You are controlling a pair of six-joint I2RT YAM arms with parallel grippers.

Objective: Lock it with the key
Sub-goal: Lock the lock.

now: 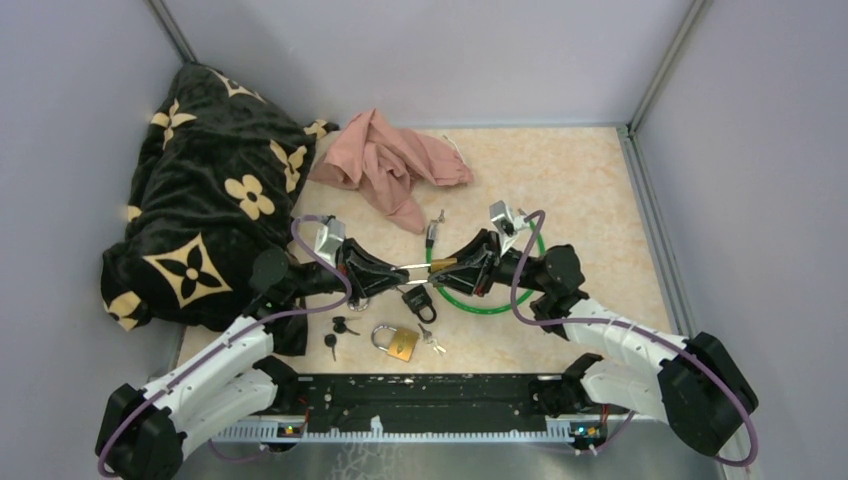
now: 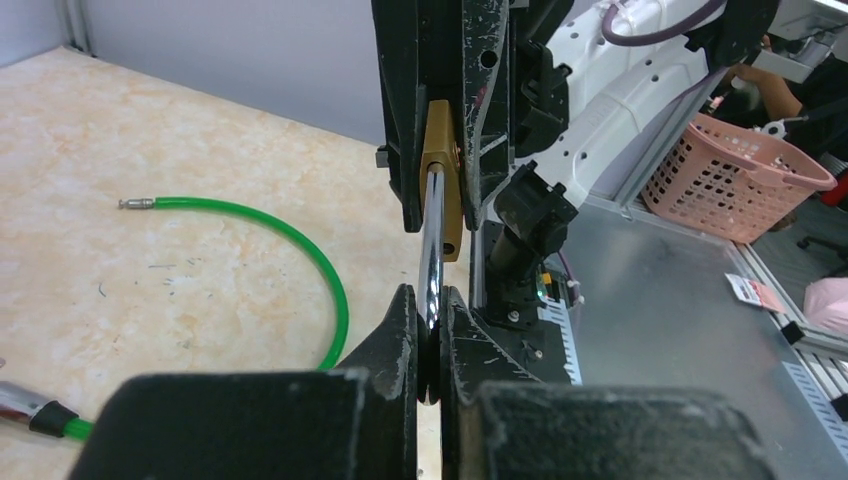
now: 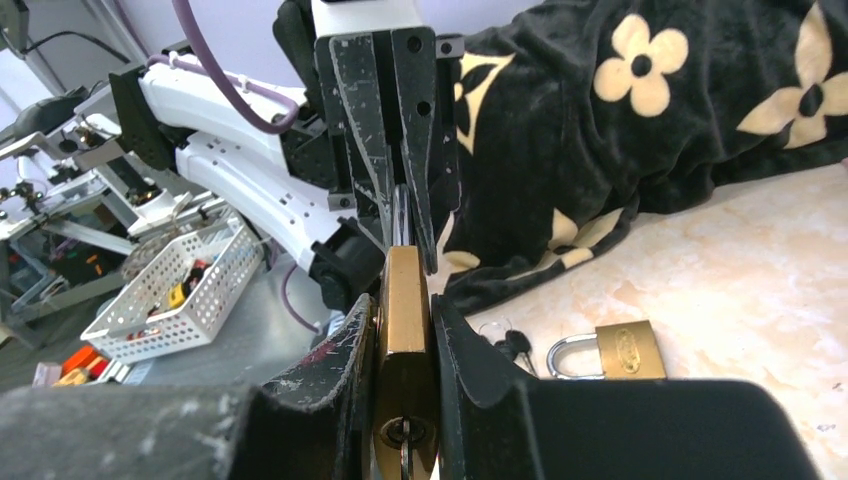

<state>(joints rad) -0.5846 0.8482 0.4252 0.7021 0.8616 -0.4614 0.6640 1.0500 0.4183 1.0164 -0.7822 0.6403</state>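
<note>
Beige bench (image 1: 590, 200), grey walls. Brass padlock (image 3: 405, 350) is held above the bench, between both arms. Right hand (image 3: 404, 300) is clamped on its body; left hand (image 2: 430, 305) is clamped on the shackle (image 2: 432, 240). The step appears to be steadying the lock. The next move likely requires both hands to keep hold and work the shackle.

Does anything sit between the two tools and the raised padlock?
Nothing visible does. The right tool clamps directly on the brass padlock, and the left tool pinches its shackle. The keyhole shows in the right wrist view.
</note>
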